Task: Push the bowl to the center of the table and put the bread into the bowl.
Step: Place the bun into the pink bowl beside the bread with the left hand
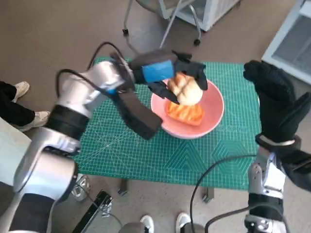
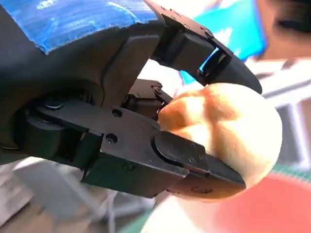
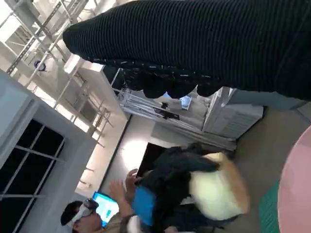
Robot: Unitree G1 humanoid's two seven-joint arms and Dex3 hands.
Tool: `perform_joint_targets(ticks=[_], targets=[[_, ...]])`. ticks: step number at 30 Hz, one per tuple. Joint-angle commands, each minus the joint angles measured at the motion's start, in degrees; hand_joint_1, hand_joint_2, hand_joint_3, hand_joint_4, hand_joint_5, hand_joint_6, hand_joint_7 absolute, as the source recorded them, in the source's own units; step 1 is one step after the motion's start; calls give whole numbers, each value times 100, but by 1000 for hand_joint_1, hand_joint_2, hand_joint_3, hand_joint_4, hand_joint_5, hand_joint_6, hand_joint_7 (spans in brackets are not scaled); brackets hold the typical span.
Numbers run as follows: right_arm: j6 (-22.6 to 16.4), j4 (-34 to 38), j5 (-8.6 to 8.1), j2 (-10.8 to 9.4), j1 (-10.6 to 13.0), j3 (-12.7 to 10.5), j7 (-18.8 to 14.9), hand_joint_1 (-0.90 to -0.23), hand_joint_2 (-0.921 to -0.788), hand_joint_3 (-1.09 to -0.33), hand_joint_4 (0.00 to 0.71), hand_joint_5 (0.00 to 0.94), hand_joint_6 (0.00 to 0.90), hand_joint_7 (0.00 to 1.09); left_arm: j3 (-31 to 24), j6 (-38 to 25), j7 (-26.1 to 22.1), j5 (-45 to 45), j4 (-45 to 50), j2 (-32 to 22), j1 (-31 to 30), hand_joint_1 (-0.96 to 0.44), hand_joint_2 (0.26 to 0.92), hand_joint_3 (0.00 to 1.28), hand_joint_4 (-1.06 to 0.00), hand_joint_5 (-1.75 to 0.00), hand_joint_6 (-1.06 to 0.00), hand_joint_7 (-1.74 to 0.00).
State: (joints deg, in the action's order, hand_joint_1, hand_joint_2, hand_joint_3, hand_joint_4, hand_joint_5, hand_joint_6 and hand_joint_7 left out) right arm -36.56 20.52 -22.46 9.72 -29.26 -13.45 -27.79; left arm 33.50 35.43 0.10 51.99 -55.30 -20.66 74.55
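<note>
holding the round golden bread roll [image 1: 187, 90] just over the pink round bowl [image 1: 214, 114] in the middle of the head view, the black left hand with blue tape [image 1: 167, 73] is at the dropping step; next it likely must lower and let go. an orange toast slice [image 1: 185, 113] already lies in the bowl. the gloved right hand [image 1: 272, 92] at the right edge holds nothing.

in the left wrist view, black fingers [image 2: 194, 165] clamp the roll above the pink rim at lower right.

in the right wrist view, the glove fills the top; i cannot tell its fingers there. the roll shows pale, low in the middle, and a person sits at lower left.

A green cutting mat [image 1: 146, 155] fills the frame's middle, a wheeled chair base [image 1: 163, 24] stands at top centre, white shoes [image 1: 22, 90] show at left, and a person [image 3: 85, 216] sits lower left in the right wrist view.
</note>
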Motion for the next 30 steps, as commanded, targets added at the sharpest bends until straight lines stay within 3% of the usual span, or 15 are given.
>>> perform_joint_targets(ticks=[1, 3, 8, 14, 20, 30], targets=[[73, -83, -30, -22, 150, -12, 39, -599, -921, -762, 362, 0, 0, 758, 201, -549, -650, 74, 37, 189, 22, -41, 879, 99, -348, -623, -408, -804], [77, -117, -7, -31, 168, -15, 77, -599, -921, -763, 362, 0, 2, 759, 260, -680, -820, 96, 135, 186, -10, -92, 865, 46, -302, -318, -319, -600], [89, -158, 29, -60, 193, -4, 144, -599, -921, -764, 361, 0, 6, 762, 194, -720, -1029, -65, 309, 139, -127, -191, 840, 9, -255, -107, -241, -496], [92, -163, 49, -86, 203, 19, 190, -599, -921, -763, 361, 0, 7, 763, 14, -595, -1063, -399, 304, 92, -275, -211, 829, 2, -264, -58, -214, -503], [70, -167, 147, -111, 198, 53, 256, -599, -921, -762, 362, 0, 7, 761, -297, -450, -1399, -1007, 359, 40, -441, -179, 832, 3, -272, -46, -228, -505], [98, -239, 331, -146, 165, 147, 390, -593, -921, -759, 365, 2, 13, 749, -952, -2, -1709, -2001, 723, -187, -864, -111, 840, 3, -510, -71, -468, -486]])
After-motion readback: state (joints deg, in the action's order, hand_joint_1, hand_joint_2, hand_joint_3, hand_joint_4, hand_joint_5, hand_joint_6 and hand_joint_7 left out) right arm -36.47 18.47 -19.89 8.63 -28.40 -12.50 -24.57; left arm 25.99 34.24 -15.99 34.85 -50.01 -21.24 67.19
